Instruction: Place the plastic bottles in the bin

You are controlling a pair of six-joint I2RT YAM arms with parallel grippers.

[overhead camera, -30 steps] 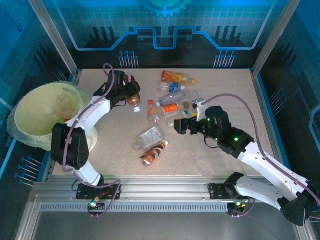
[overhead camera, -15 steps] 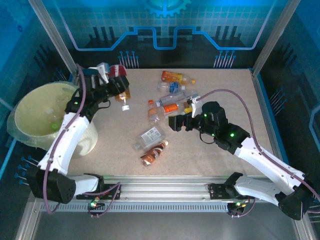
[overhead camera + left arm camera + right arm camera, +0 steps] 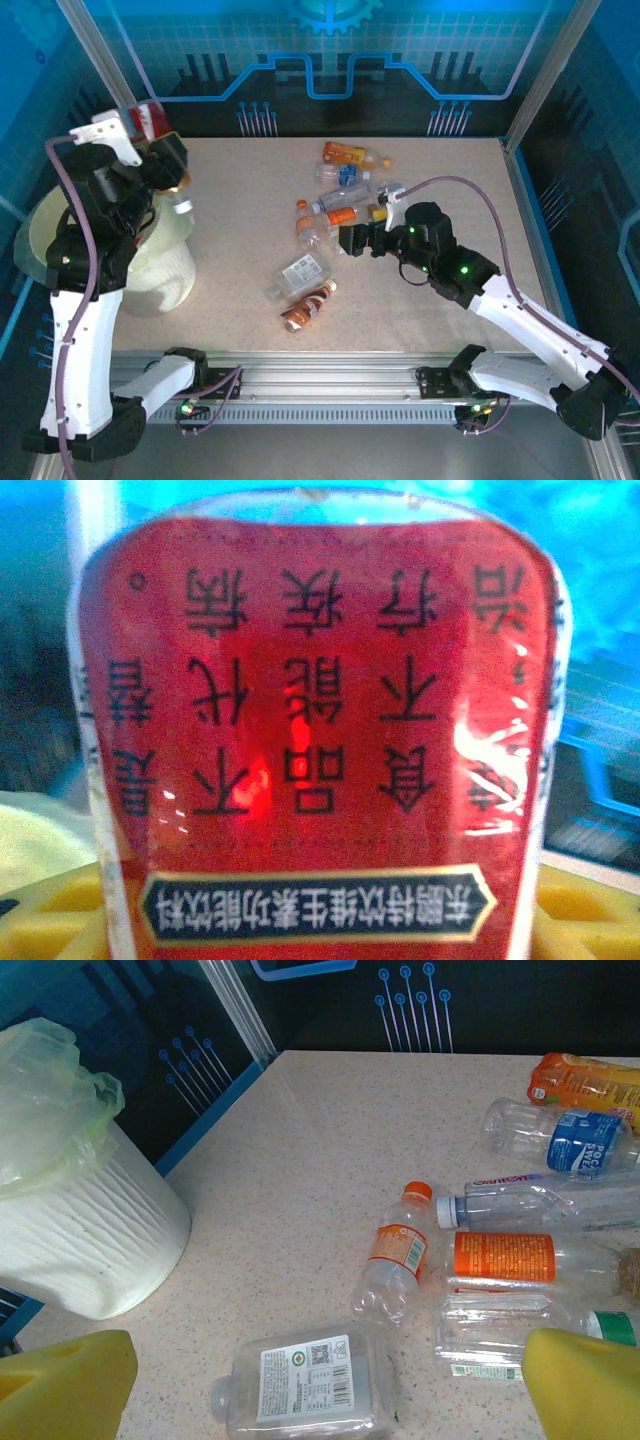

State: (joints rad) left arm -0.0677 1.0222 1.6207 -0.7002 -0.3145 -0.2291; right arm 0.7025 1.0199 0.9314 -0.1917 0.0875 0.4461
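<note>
Nearest the arms' bases, a brown bottle [image 3: 305, 306] lies on the speckled surface [image 3: 230, 210], with a flat clear bottle [image 3: 303, 271] just beyond it. Further back at centre, the right pincer [image 3: 350, 241] hovers with its jaws wide open and empty, beside a cluster of clear bottles [image 3: 340, 215] with orange and blue labels. At far left, the left pincer [image 3: 160, 165] grips a red-labelled bottle [image 3: 310, 710], raised cap-down by the cream bin [image 3: 170, 275] at the surface's left edge.
</note>
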